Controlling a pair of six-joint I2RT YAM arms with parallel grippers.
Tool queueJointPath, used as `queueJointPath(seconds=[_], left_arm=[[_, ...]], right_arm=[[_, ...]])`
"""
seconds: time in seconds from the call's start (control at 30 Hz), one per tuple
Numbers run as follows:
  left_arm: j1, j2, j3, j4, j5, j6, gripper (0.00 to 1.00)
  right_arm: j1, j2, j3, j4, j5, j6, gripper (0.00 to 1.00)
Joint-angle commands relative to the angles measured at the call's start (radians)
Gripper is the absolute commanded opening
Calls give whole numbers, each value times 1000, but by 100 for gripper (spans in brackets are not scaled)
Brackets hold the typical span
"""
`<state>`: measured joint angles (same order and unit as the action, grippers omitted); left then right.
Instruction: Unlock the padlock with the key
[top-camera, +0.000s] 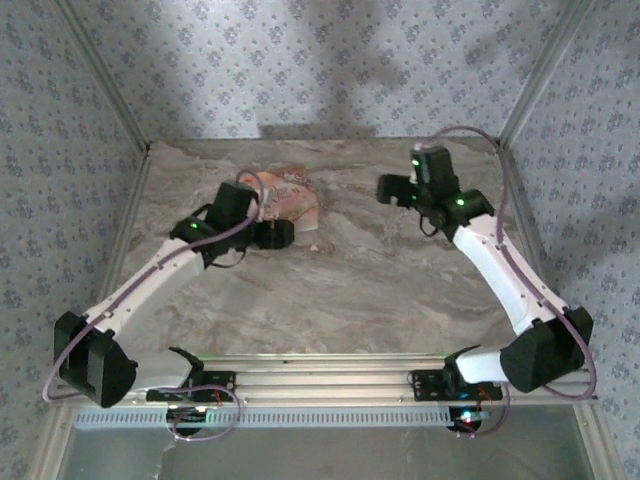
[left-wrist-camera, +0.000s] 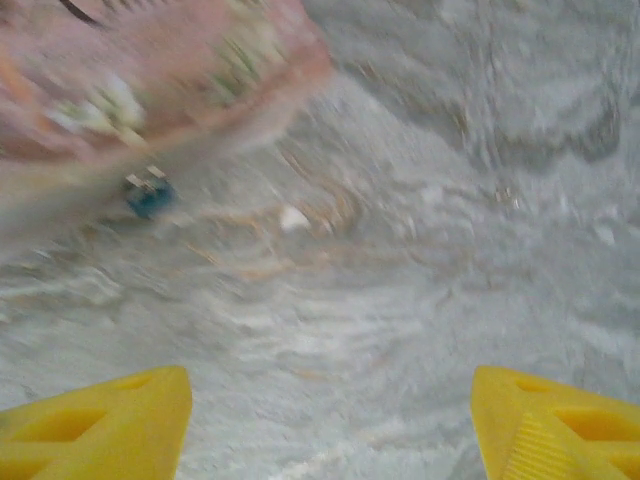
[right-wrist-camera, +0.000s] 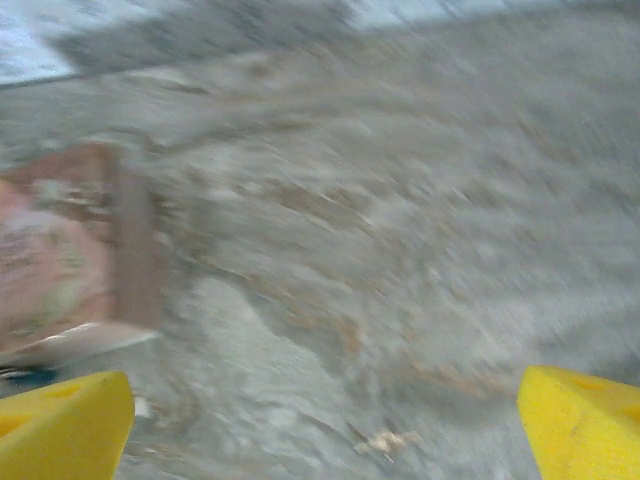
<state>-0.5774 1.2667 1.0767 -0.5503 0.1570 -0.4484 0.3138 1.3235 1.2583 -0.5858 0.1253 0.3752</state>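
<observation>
I am holding the left fingers and right fingers wide and empty, because the padlock and key are lying loose near the pink box.

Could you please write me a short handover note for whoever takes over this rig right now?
Left pincer: open and empty, high over the table.
Right pincer: open and empty, over the table to the right of the pink box.
Padlock: lies on the table just beside the pink box. The blur hides whether its shackle is shut.
Key: probably the pale speck on the table right of the padlock, too blurred to be sure.
Done: nothing yet; neither item is held, and the key is not in the lock.
Left: pick up the key, steady the padlock, insert and turn.
</observation>
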Motion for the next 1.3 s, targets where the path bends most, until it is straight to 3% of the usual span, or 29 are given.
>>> queueJointPath(seconds=[0.0, 0.13, 0.37, 0.43, 0.53, 0.6, 0.7, 0.87, 1.07, 1.27], left_arm=[[-103, -19, -43, 12, -88, -43, 74], [-198, 58, -66, 88, -101, -69, 73], [-355, 265, -24, 172, -155, -94, 72], [-370, 309, -3, 181, -168, -81, 73], [-383, 341, 5, 219, -187, -32, 77], [-389, 344, -11, 279, -203, 1, 82], [-391, 342, -38, 355, -249, 31, 98], [-392, 331, -82, 424, -372, -4, 98], [-395, 339, -41, 295, -475, 3, 98], [-395, 306, -64, 216, -424, -24, 98]], right_arm=[[-139, -69, -152, -24, -172, 121, 100], [-255, -80, -265, -72, -287, 164, 95], [-172, -41, -378, -70, -156, 169, 81], [-133, -25, -401, -38, -139, 187, 59], [-75, 37, -392, -25, -105, 221, 43], [-36, 98, -362, -20, -74, 236, 42], [13, 209, -291, 7, -47, 241, 41], [37, 373, -177, -3, -23, 256, 43], [36, 430, -155, 17, -10, 279, 39], [37, 457, -160, 22, 23, 260, 22]])
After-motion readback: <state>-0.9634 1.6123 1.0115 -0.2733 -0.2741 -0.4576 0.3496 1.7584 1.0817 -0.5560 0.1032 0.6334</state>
